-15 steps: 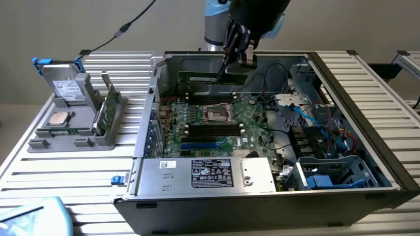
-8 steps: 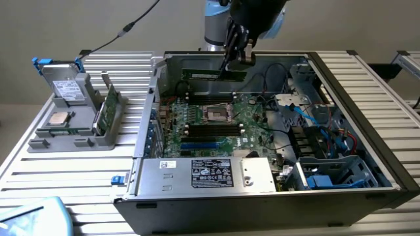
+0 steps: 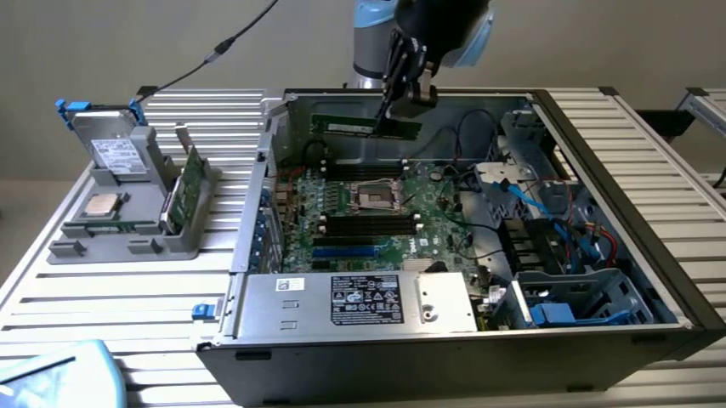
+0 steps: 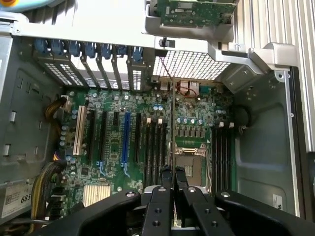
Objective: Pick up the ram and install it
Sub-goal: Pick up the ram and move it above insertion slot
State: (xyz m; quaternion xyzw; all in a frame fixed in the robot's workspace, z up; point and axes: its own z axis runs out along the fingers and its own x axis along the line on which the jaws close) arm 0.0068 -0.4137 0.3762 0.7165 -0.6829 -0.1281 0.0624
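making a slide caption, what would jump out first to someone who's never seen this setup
The tool, shut on the ram, draws the eye first: it holds the thin green stick roughly level above the motherboard. Around them is the open computer case, its insides laid bare. At the exterior view's left, a grey holder carries a green card standing on edge.

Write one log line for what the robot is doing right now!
holding: ram | jaws: shut on ram | where: above motherboard in open computer case | installed: not yet
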